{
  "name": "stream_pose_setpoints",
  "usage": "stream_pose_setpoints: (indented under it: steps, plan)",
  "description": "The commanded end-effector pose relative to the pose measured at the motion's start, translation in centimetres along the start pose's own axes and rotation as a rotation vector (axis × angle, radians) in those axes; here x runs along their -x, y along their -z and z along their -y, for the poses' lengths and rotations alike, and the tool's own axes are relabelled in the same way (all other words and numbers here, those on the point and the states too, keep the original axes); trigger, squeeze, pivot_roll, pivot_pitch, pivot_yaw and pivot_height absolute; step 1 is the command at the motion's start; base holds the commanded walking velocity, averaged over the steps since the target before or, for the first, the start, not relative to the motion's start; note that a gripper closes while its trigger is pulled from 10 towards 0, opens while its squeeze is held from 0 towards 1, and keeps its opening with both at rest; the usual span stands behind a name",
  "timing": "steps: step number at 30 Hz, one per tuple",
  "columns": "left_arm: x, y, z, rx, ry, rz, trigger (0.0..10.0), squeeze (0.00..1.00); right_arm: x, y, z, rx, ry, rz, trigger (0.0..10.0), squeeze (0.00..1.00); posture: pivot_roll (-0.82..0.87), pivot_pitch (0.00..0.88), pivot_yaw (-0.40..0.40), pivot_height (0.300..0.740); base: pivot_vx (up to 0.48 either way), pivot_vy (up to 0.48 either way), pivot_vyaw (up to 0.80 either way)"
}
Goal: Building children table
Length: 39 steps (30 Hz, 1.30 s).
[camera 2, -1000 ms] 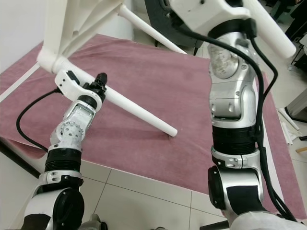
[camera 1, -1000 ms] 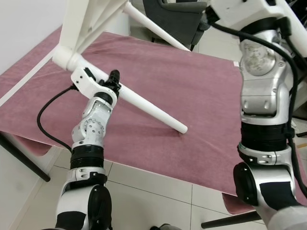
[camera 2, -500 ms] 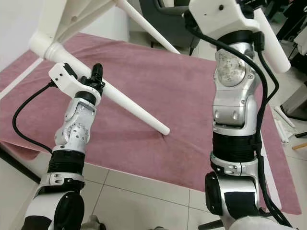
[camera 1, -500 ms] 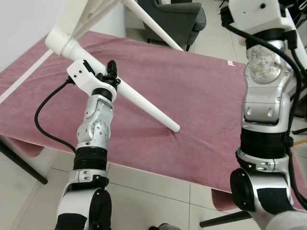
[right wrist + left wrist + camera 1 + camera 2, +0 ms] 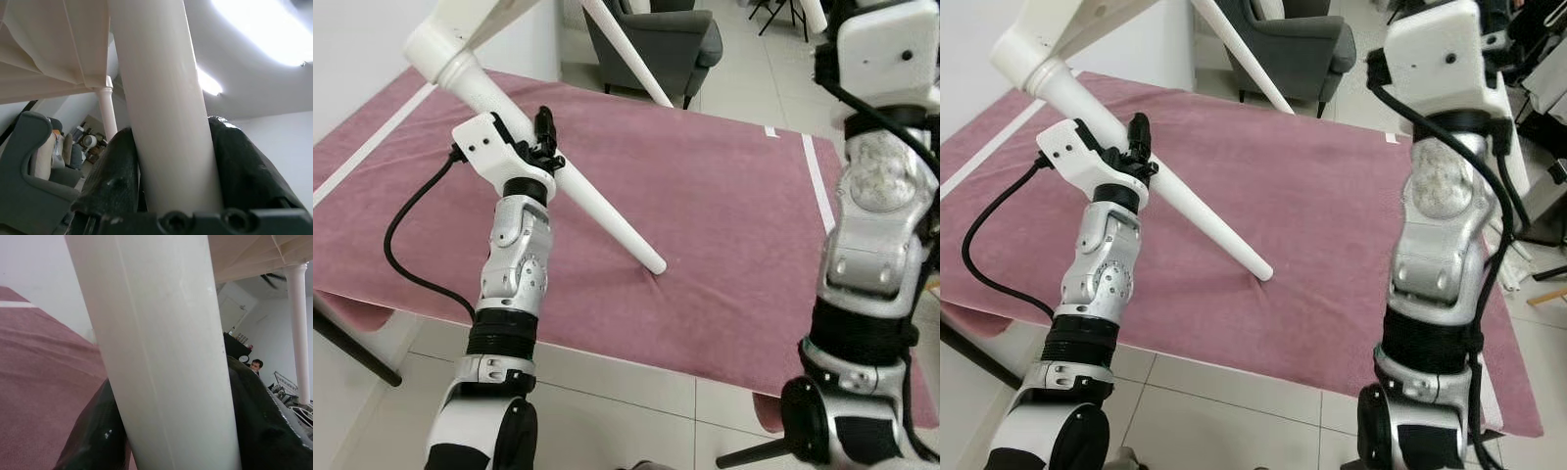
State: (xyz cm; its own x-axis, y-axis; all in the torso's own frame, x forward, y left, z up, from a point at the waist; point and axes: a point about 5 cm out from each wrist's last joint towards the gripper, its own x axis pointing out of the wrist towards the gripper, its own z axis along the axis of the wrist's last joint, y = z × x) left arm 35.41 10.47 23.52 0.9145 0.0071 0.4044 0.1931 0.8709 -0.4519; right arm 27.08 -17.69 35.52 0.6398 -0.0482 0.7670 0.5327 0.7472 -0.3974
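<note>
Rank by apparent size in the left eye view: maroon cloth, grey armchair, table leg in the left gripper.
1. maroon cloth, largest by far.
2. table leg held by the left gripper.
3. grey armchair, partly cut off and farther away, so its rank against the leg is unsure.

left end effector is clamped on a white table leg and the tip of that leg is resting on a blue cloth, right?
Not quite. The left end effector is clamped on the white table leg, and the leg's tip does rest on a cloth, but that cloth is dark pink, not blue. The left eye view shows it.
</note>
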Motion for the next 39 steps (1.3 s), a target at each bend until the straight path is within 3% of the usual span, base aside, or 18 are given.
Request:
stream_pose_setpoints:
  steps: [1, 2, 3, 5, 7, 9, 16, 22, 25, 28, 33, 39]
  plan:
    - [0.6, 2.0, 0.6, -0.32, 0.169, -0.088, 0.0, 0.0, 1.5, -2.8, 0.0, -0.103, 0.031, 0.109, 0.0, 0.0, 0.04, 0.0, 0.0, 0.74, 0.0, 0.0, 0.0]
    - [0.4, 1.7, 0.8, -0.347, 0.189, -0.065, 0.0, 0.0, 3.0, -2.1, 0.0, -0.115, 0.024, 0.062, 0.0, 0.0, 0.04, 0.0, 0.001, 0.74, 0.0, 0.0, 0.0]
    - [0.4, 1.7, 0.8, -0.347, 0.189, -0.065, 0.0, 0.0, 3.0, -2.1, 0.0, -0.115, 0.024, 0.062, 0.0, 0.0, 0.04, 0.0, 0.001, 0.74, 0.0, 0.0, 0.0]
    - [0.3, 1.5, 1.0, -0.371, 0.21, -0.042, 0.0, 0.0, 5.1, -1.0, 0.1, -0.122, 0.009, -0.018, 0.0, 0.0, 0.04, 0.0, 0.003, 0.74, 0.0, 0.0, 0.0]
    - [0.3, 1.5, 1.0, -0.371, 0.21, -0.042, 0.0, 0.0, 5.1, -1.0, 0.1, -0.122, 0.009, -0.018, 0.0, 0.0, 0.04, 0.0, 0.003, 0.74, 0.0, 0.0, 0.0]
    - [0.3, 1.4, 1.1, -0.379, 0.217, -0.034, 0.0, 0.0, 6.8, 0.1, 0.3, -0.111, -0.009, -0.088, 0.0, 0.0, 0.04, 0.0, 0.004, 0.74, 0.0, 0.0, 0.0]
    - [0.4, 1.2, 1.3, -0.398, 0.237, -0.021, 0.0, 0.0, 9.1, 1.9, -0.1, -0.104, -0.041, -0.197, 0.0, 0.0, 0.03, 0.0, 0.013, 0.74, 0.0, 0.0, 0.0]
    - [0.3, 0.8, 1.4, -0.444, 0.245, 0.011, 0.0, 0.0, 9.9, 3.1, -1.2, -0.162, -0.084, -0.271, 0.0, 0.0, 0.04, 0.0, 0.017, 0.74, 0.0, 0.0, 0.0]
    - [0.2, -0.4, 1.4, -0.497, 0.254, 0.063, 0.0, 0.0, 10.0, 4.2, -1.9, -0.226, -0.143, -0.315, 0.0, 0.0, 0.04, 0.0, 0.017, 0.74, 0.0, 0.0, 0.0]
    - [0.1, -0.9, 1.4, -0.509, 0.255, 0.082, 0.0, 0.0, 9.9, 4.5, -2.0, -0.247, -0.158, -0.324, 0.0, 0.0, 0.05, 0.0, 0.014, 0.74, 0.0, 0.0, 0.0]
    - [0.0, -3.7, 1.4, -0.566, 0.27, 0.176, 0.0, 0.0, 10.2, 5.5, -2.1, -0.313, -0.194, -0.356, 0.0, 0.0, 0.06, 0.0, 0.004, 0.74, 0.0, 0.0, 0.0]
    - [0.3, -4.8, 1.3, -0.6, 0.289, 0.206, 0.0, 0.0, 10.6, 5.9, -2.2, -0.316, -0.201, -0.369, 0.0, 0.0, 0.07, 0.0, 0.0, 0.74, 0.0, 0.0, 0.0]
